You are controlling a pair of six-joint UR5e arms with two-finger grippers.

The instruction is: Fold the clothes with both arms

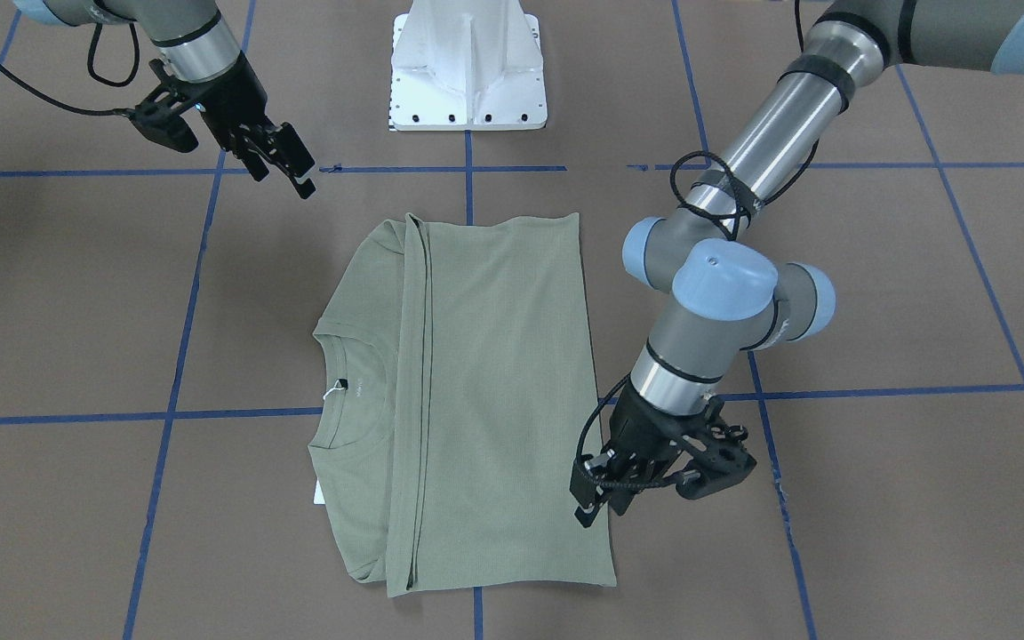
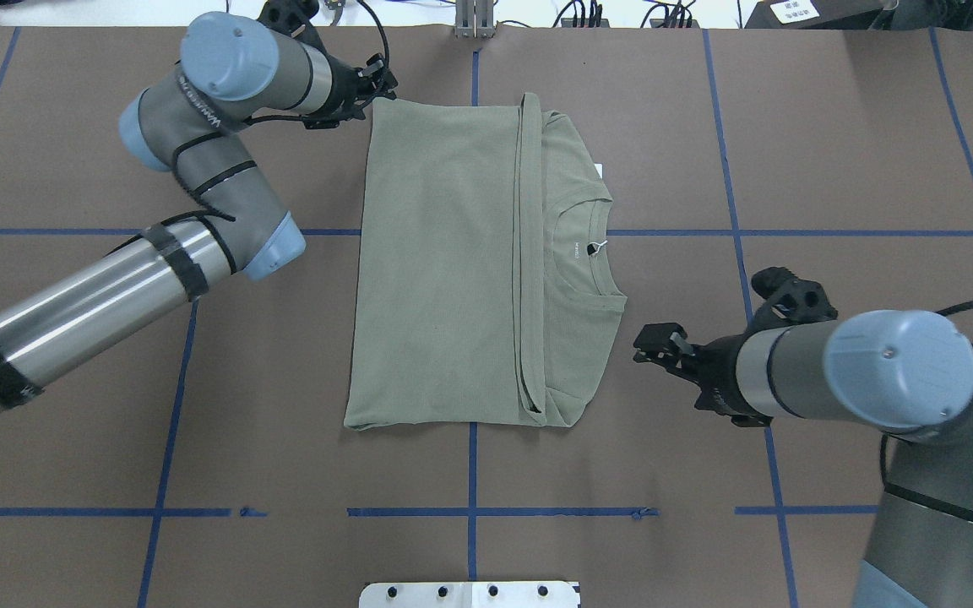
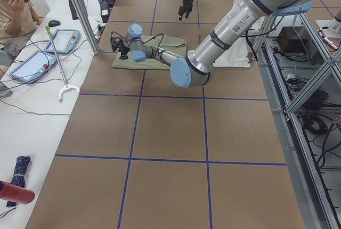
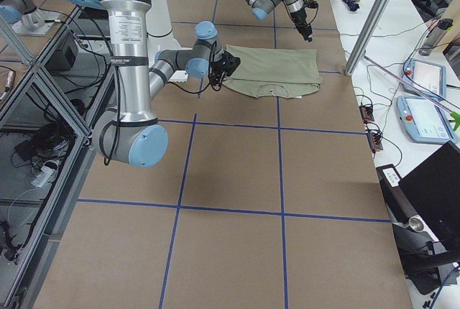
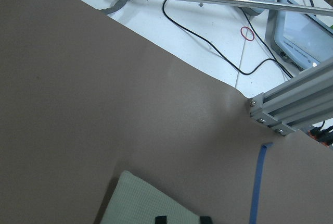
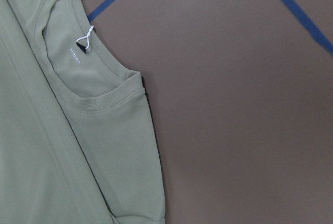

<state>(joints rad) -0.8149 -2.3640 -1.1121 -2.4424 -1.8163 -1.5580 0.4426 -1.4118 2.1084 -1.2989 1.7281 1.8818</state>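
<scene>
The clothes are one sage-green shirt (image 2: 444, 262) lying flat mid-table, folded into a long rectangle, its ribbed collar (image 2: 588, 253) and white neck tag (image 6: 85, 39) showing on the robot's right side. My left gripper (image 1: 596, 505) hangs low over the shirt's far left corner (image 5: 145, 203). Its fingertips (image 5: 161, 219) stand apart in the wrist view, so it is open, with the cloth beneath. Open and holding nothing, my right gripper (image 2: 654, 344) hovers just off the shirt's right edge, near the collar's near shoulder.
The white pedestal base (image 1: 468, 71) stands at the robot's edge. Blue tape lines (image 2: 470, 511) cross the brown table. An aluminium frame post (image 5: 291, 104) and a side bench with cables, tablets and a grabber tool (image 3: 58, 64) lie past the far edge, where a person (image 3: 16, 10) sits.
</scene>
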